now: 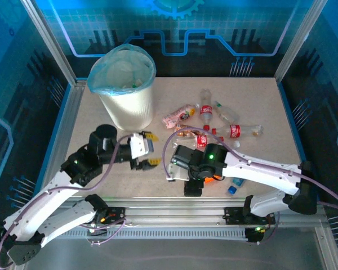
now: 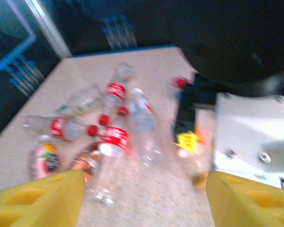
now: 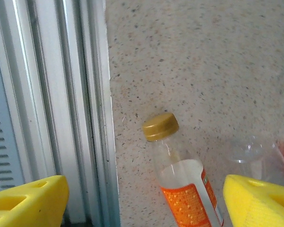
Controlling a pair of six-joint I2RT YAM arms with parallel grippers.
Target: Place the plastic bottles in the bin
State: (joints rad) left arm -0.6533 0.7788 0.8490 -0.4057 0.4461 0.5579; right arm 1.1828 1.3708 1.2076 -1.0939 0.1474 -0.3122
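Observation:
The bin (image 1: 125, 90), white and ribbed with a light-blue bag, stands at the back left of the table. Several plastic bottles (image 1: 207, 121) lie scattered in the middle, and in the left wrist view they appear as a blurred cluster (image 2: 114, 137) ahead of the fingers. My left gripper (image 1: 149, 149) hovers open between bin and bottles, nothing between its yellow fingers (image 2: 38, 198). My right gripper (image 3: 146, 203) is open near the front edge. An orange-labelled bottle (image 3: 187, 187) with a gold cap lies between its fingers, close to the right one.
The aluminium rail (image 3: 80, 118) of the table's front edge runs just left of the orange-labelled bottle. The right arm's white link (image 2: 251, 132) is close on the left gripper's right side. A blue-capped bottle (image 1: 234, 187) lies by the front edge.

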